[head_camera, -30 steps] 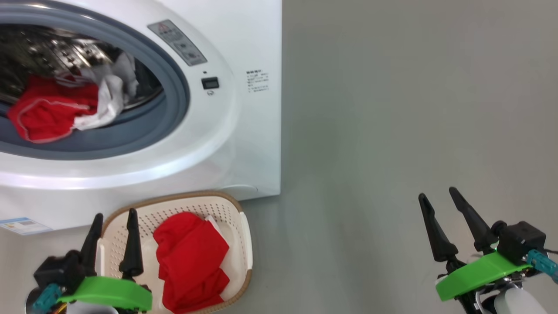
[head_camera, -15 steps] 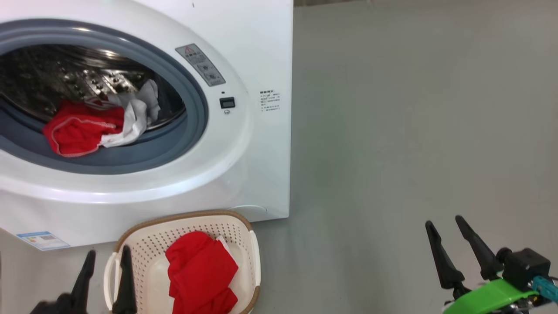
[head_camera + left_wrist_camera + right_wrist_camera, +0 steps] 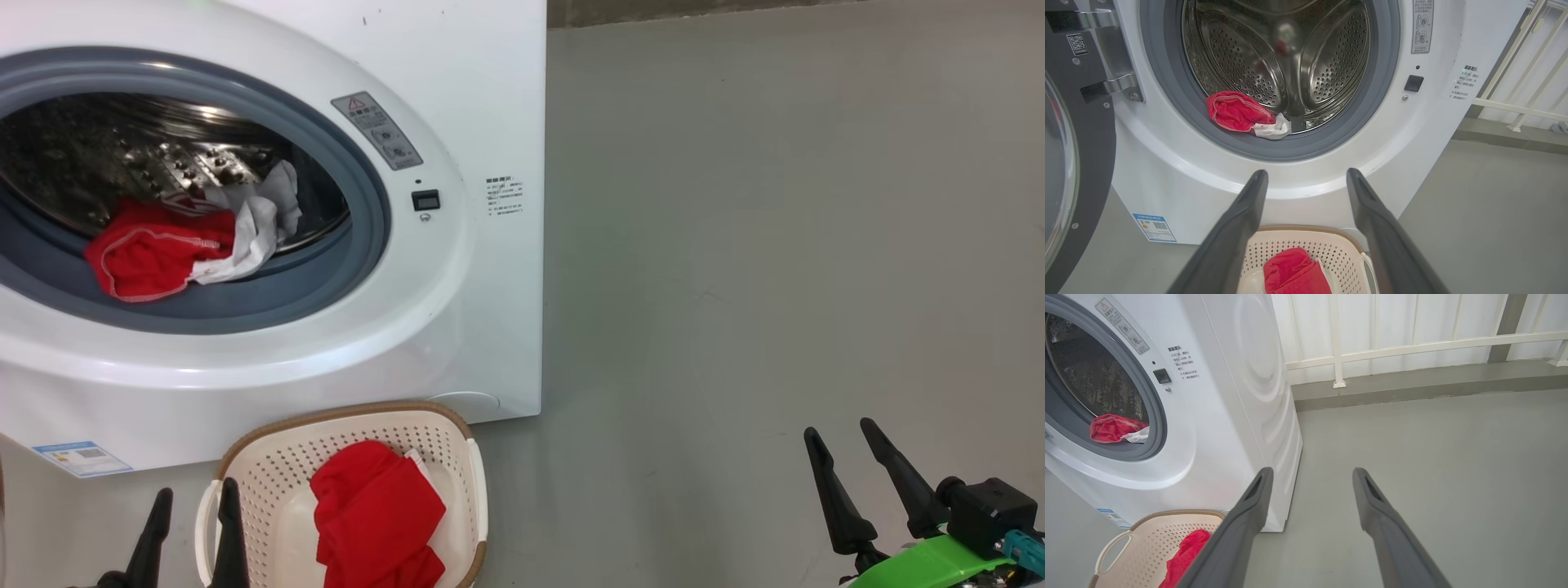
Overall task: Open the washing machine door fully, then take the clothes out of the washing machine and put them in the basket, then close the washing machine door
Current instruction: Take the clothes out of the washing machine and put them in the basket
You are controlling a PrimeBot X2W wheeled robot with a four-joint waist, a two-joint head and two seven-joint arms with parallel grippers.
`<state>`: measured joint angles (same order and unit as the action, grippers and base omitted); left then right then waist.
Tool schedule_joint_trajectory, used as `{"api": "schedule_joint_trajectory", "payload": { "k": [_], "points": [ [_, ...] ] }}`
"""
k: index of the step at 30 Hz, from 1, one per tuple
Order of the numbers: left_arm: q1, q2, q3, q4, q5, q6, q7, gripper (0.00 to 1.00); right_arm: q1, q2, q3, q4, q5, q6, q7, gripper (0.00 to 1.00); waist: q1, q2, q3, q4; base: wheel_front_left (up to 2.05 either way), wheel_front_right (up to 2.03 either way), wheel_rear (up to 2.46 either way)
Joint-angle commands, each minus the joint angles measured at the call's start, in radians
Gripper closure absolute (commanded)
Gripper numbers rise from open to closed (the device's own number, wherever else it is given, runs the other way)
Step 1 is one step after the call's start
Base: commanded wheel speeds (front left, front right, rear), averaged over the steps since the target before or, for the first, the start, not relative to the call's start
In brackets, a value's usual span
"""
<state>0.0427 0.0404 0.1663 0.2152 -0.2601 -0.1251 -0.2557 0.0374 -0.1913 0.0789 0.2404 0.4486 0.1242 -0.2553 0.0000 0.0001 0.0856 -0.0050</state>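
Mostly off-frame: washing machine door [image 3: 1094, 155].

Not much happening here tbh, it's mostly the robot's head lifting. In the head view the washing machine [image 3: 457, 327] and the basket [image 3: 269, 482] slide down and a touch to the right, and a darker strip [image 3: 735, 10] creeps in along the top, past the floor [image 3: 775, 245]. Both arms sink lower against all that. The left gripper [image 3: 197, 487] drops further than the basket does. Where its green bracket filled the corner a second ago, just the dark fingers [image 3: 229, 539] poke up now. The right gripper [image 3: 837, 425] slips down too.
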Motion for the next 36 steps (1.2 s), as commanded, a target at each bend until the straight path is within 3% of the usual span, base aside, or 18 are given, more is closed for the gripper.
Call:
{"api": "schedule_joint_trajectory", "payload": {
  "k": [1, 8, 15, 25, 36],
  "points": [
    [-0.012, 0.01, 0.031, -0.023, -0.004, -0.006, -0.006, 0.0, -0.006, -0.024, 0.019, -0.025, 0.012, 0.007, -0.006, 0.0, 0.0, -0.0001, 0.0, 0.001, 0.0, 0.0, 0.0],
    [-0.071, 0.01, 0.016, 0.03, 0.048, -0.005, -0.006, 0.0, -0.013, -0.022, 0.028, -0.028, 0.013, 0.007, -0.006, 0.0, 0.0, -0.0001, 0.026, 0.004, 0.0, 0.0, 0.0],
    [-0.251, 0.033, 0.025, 0.126, 0.136, -0.002, -0.006, 0.0, -0.047, -0.021, 0.042, -0.033, 0.013, 0.007, -0.006, 0.0, 0.0, -0.0001, 0.095, -0.006, 0.0, 0.0, 0.0],
    [-0.577, 0.135, 0.025, 0.371, 0.126, -0.005, -0.006, 0.0, -0.129, -0.003, 0.067, -0.032, 0.016, 0.007, -0.006, 0.0, 0.0, -0.0001, 0.205, -0.052, 0.0, 0.0, 0.0],
    [-0.814, 0.26, 0.015, 0.58, 0.156, 0.008, -0.006, 0.0, -0.198, 0.012, 0.09, -0.039, 0.022, 0.007, -0.006, 0.0, 0.0, -0.0001, 0.323, -0.115, 0.0, 0.0, 0.0]
  ]
}}
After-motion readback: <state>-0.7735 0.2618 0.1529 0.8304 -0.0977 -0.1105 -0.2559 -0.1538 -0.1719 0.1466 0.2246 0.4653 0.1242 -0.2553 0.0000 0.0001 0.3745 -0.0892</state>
